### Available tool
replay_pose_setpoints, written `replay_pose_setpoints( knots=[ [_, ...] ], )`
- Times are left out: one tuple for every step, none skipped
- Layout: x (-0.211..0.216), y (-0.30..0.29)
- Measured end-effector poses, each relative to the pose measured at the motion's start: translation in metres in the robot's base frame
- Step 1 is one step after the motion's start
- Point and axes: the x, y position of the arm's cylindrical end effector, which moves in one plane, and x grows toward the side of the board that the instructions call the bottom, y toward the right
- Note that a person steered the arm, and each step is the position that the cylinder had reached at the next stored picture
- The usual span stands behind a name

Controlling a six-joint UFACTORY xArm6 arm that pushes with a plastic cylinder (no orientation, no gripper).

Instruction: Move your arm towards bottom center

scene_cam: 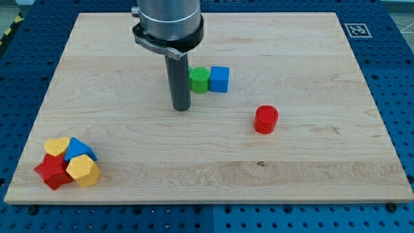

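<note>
Wooden board (310, 168) lies on a blue perforated table (26, 58); a black-and-white marker tag (356, 30) sits at the board's upper right corner. No containers on the board; every block rests directly on the wood.

The arm (168, 22) enters from the top centre of the frame. My tip (181, 108) is a plain dark rod end, so it has nothing that opens and holds nothing. It sits on the board a little above centre, just left of and slightly below the green cylinder (199, 79), not touching it. The blue cube (219, 79) touches the green cylinder's right side.

Red cylinder (266, 120) stands alone right of centre, well apart from the tip.

Lower left corner: a tight cluster touching one another, made of a yellow heart-shaped block (57, 145), a blue block (79, 149), a red block (52, 172) and a yellow block (83, 170).

The bottom centre of the board lies well below the tip.
</note>
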Motion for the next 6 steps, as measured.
replay_pose_setpoints(
  knots=[
    [0.002,0.003],
    [0.026,-0.008],
    [0.037,-0.021],
    [0.08,-0.026],
    [0.134,-0.056],
    [0.159,-0.077]
  ],
)
